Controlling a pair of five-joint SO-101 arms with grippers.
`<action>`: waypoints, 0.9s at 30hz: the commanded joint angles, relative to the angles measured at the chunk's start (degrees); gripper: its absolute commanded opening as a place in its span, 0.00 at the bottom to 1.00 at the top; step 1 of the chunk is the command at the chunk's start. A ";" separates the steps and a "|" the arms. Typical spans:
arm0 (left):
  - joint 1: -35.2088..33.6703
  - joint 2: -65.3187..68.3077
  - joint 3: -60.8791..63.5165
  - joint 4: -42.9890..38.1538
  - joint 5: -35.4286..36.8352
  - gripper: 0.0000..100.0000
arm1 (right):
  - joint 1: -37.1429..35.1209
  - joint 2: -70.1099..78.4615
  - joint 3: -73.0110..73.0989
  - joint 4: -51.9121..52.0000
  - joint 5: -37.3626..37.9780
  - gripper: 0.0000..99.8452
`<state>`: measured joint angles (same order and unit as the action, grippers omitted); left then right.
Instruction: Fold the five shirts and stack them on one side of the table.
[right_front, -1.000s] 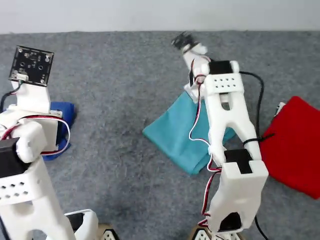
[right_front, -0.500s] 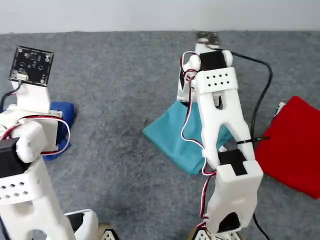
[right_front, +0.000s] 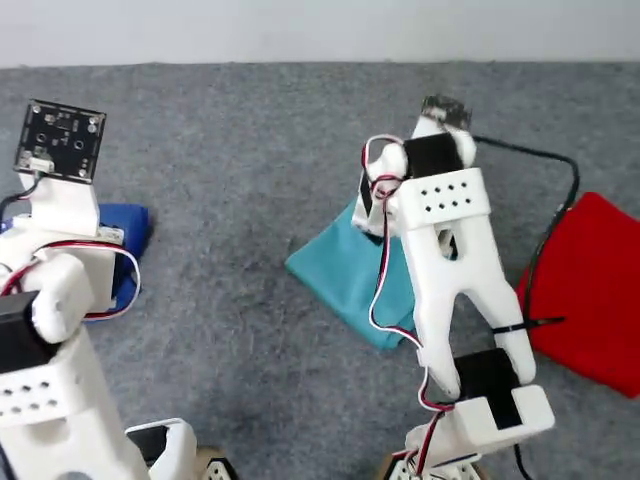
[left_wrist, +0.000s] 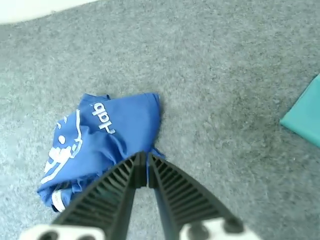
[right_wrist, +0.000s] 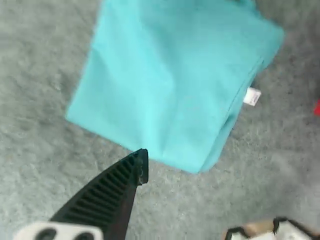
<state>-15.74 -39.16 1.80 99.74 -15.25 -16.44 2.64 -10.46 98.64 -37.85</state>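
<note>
Teal shirt (right_wrist: 170, 75) lies on the desk (right_wrist: 35, 145) just beyond the wide, empty right hand (right_wrist: 145, 167), blue shirt (left_wrist: 115, 125) under the closed, empty left hand (left_wrist: 146, 159); step judged: gripping the teal edge, requiring a lower, closing pinch.

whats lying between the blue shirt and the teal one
Nothing but bare grey carpet lies between the blue shirt and the teal shirt. The high view shows the whole stretch, and the left wrist view agrees.
</note>
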 joint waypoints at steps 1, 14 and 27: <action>-0.35 -0.70 0.22 0.70 -0.26 0.01 | -0.13 -1.19 2.11 -3.30 -1.58 0.53; -0.35 -0.79 0.22 0.70 -0.26 0.01 | 3.03 -8.13 3.34 -1.19 0.88 0.52; -0.35 -0.70 0.31 0.70 -0.26 0.01 | 3.82 11.38 11.69 -32.22 -6.33 0.52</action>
<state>-15.74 -39.25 2.24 99.74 -15.25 -13.01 10.37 1.67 72.18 -43.47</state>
